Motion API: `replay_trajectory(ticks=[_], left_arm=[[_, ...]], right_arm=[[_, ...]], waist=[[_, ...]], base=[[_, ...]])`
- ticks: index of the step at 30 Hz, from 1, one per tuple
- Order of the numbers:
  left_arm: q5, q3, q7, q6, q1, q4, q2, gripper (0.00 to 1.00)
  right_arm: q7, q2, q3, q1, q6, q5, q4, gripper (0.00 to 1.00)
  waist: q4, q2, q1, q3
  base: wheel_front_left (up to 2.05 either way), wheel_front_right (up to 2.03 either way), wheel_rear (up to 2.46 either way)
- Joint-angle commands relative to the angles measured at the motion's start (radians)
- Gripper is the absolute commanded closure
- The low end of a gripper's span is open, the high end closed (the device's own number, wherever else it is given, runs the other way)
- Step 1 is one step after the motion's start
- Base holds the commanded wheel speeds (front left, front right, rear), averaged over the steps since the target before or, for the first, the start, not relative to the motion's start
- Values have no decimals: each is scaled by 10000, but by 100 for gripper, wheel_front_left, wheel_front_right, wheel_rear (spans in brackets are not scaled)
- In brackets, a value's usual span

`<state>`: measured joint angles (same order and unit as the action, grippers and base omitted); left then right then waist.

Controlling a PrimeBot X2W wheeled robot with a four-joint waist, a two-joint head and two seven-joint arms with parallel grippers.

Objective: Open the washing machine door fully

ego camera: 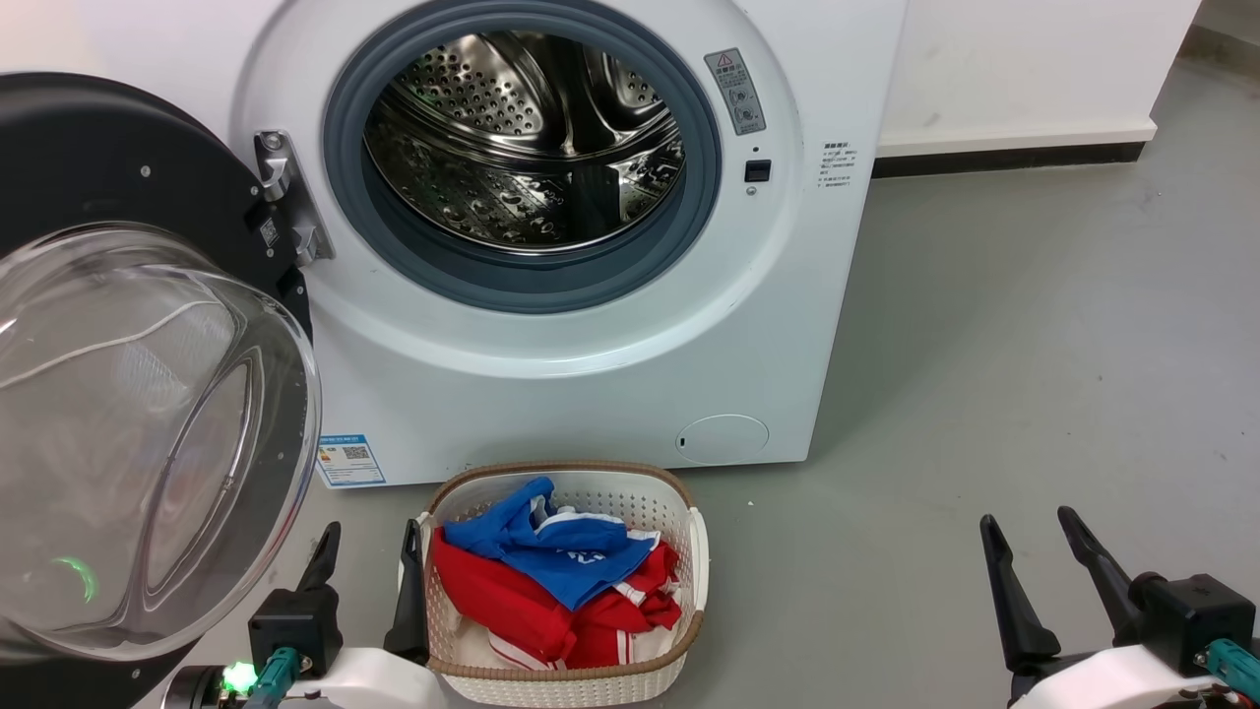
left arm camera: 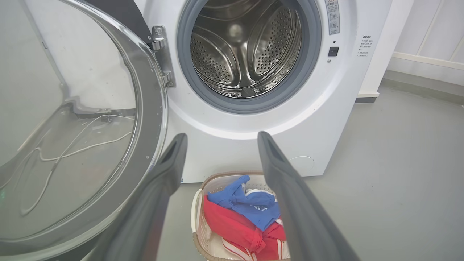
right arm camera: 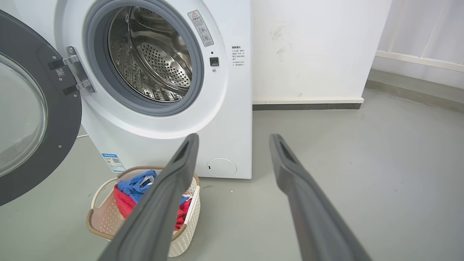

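Note:
The washing machine is a white front loader with its steel drum exposed. Its door, glossy black with a bulging clear glass bowl, is swung wide open to the left on a metal hinge. The same door fills the left of the left wrist view and the left edge of the right wrist view. My left gripper is open, low beside the door's lower rim, touching nothing. My right gripper is open over bare floor at the lower right, far from the door.
A white laundry basket with red and blue clothes sits on the floor in front of the machine, just right of my left gripper. Grey floor stretches to the right. A white wall with a dark skirting stands behind.

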<state>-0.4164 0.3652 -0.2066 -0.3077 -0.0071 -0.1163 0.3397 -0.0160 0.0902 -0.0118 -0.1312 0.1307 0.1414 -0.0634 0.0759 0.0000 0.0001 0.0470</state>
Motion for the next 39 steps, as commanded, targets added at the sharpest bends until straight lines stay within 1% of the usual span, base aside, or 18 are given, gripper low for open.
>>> replay_trajectory(ticks=[1,9,10,12,24,39], left_arm=[[56,18,-12,31,-50,17,32,0],[-46,39,-3,36,-98,-27,68,0],[-22,47,14,15,0,-44,6,100],[-78,67,26,32,95,-161,-84,100],[-2071,-668,492,717,-81,-304,-492,100],[-4156,-1462,1001,1494,-329,-575,-932,100]], right_arm=[[-20,2,-9,-12,1,40,1,0],[-17,-32,-38,-64,1,47,16,0],[-8,-12,-32,-21,0,18,36,100],[-5,-27,-16,-84,0,75,194,100],[177,-56,-140,332,0,2516,647,100],[378,-98,-287,783,0,5056,1144,100]], waist=[[-2,0,-1,7],[1,0,-1,37],[0,0,-1,38],[-2,0,0,36],[-75,0,0,-16],[-167,0,0,-80]], base=[[0,0,0],[0,0,0],[0,0,0],[0,0,0],[0,0,0],[0,0,0]])
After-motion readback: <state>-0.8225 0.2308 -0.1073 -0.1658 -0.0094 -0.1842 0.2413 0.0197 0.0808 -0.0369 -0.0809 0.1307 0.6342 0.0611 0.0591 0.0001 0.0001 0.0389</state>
